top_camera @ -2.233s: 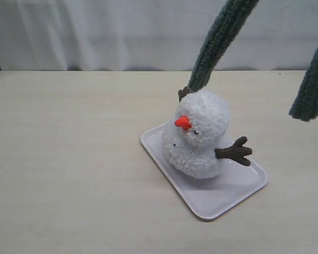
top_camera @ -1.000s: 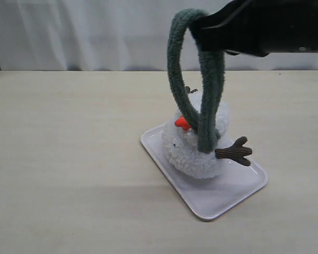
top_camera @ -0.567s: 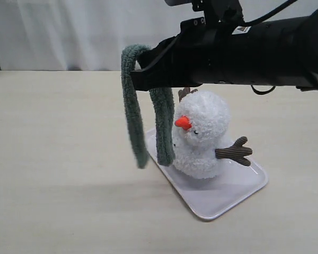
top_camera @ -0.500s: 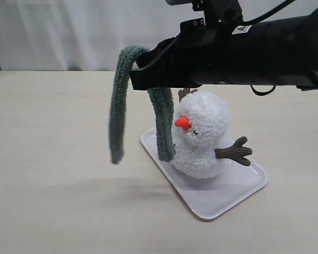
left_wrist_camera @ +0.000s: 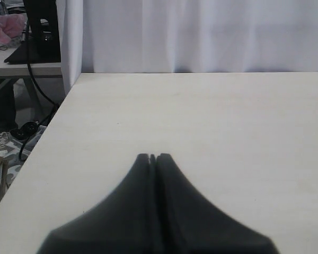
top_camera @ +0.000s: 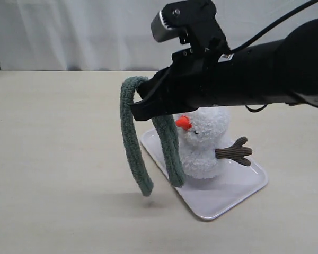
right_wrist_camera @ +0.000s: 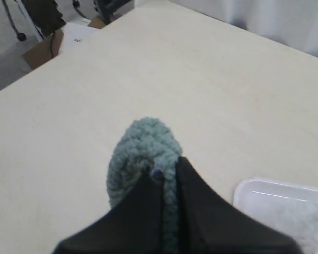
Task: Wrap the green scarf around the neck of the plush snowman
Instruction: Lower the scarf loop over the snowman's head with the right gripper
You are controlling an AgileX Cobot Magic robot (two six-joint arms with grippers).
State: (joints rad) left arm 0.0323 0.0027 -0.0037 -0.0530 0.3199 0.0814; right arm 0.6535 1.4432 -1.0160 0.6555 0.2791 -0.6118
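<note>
Right jaws pinch the folded green scarf [top_camera: 128, 135]; both ends hang beside the plush snowman [top_camera: 206, 148]. Left jaws are pressed together.

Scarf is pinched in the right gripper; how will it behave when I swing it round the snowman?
Probably very floppy: the green scarf folds over the right gripper and both ends hang limp. Its loose ends will likely sway and lag. The fluffy plush snowman looks light, so a dragging strand might tip it.
</note>
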